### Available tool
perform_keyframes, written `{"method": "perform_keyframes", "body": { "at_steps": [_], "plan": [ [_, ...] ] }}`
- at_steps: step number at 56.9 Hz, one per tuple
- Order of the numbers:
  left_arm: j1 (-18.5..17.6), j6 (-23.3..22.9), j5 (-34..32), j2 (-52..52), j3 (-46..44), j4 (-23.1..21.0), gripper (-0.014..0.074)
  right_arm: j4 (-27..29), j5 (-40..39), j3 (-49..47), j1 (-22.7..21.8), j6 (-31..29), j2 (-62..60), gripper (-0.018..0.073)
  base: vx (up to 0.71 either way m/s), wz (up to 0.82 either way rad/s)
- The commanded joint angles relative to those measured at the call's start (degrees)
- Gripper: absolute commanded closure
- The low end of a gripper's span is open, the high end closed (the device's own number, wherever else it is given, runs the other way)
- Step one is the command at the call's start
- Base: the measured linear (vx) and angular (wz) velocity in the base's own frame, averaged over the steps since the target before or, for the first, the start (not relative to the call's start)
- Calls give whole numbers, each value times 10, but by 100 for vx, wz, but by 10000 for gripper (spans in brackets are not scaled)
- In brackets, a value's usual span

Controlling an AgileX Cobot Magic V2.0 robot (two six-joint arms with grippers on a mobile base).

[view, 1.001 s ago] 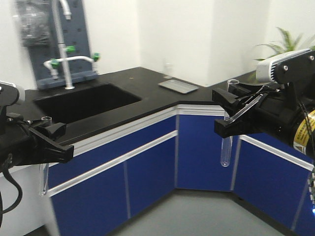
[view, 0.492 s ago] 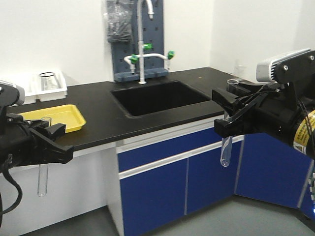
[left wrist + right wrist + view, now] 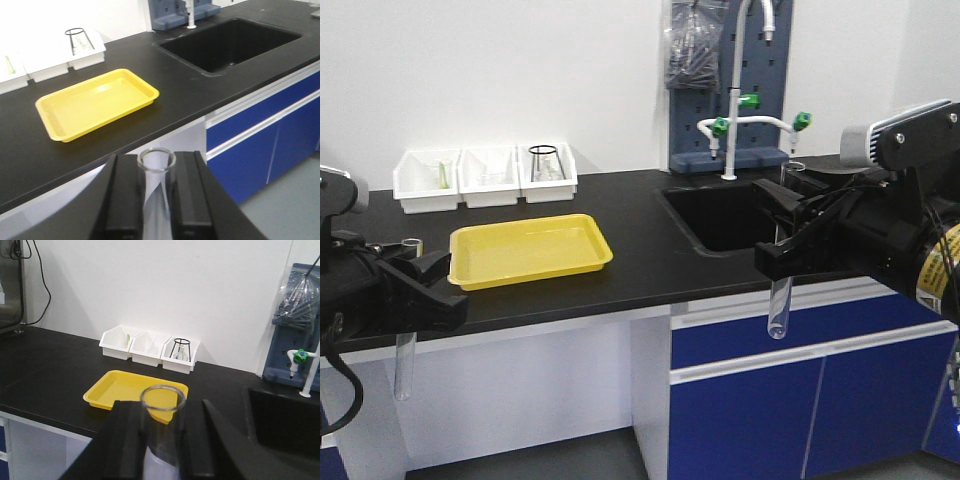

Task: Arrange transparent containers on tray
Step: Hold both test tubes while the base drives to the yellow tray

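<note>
The yellow tray [image 3: 530,249] lies bare on the black counter, left of the sink; it also shows as the tray [image 3: 95,103] and the tray [image 3: 120,387] in the wrist views. My left gripper [image 3: 415,275] is shut on a clear test tube [image 3: 404,365] that hangs upright in front of the counter edge, its rim [image 3: 156,160] between the fingers. My right gripper [image 3: 782,225] is shut on a second test tube [image 3: 779,305], also upright, rim [image 3: 163,398] up, in front of the sink cabinet.
Three white bins [image 3: 485,176] stand against the wall behind the tray; one holds a black wire stand. A deep black sink [image 3: 720,215] with a white tap [image 3: 735,90] and a blue pegboard lies to the right. Blue cabinet doors [image 3: 800,400] sit below.
The whole view has swung left along the counter: tray and bins now sit near the middle, the sink has shifted right. Both grippers keep their test tubes in the same pose.
</note>
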Motion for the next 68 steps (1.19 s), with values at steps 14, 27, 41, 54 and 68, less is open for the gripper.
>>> {"method": "perform_keyframes", "body": {
  "at_steps": [14, 27, 41, 54, 68],
  "plan": [
    [-3, -1, -34, -13, -17, 3, 604, 5, -22, -18, 0, -2, -14, 571, 21, 14],
    [-3, -1, -34, -13, -17, 3, 604, 5, -22, -18, 0, -2, -14, 571, 29, -2],
    [-3, -1, -34, -13, -17, 3, 604, 5, -22, -18, 0, -2, -14, 571, 35, -1],
    [-3, -1, -34, -13, -17, 3, 604, 5, -22, -18, 0, -2, -14, 571, 38, 19],
    [-3, -1, -34, -13, -17, 3, 604, 5, -23, -18, 0, -2, -14, 571, 38, 28]
  ]
}}
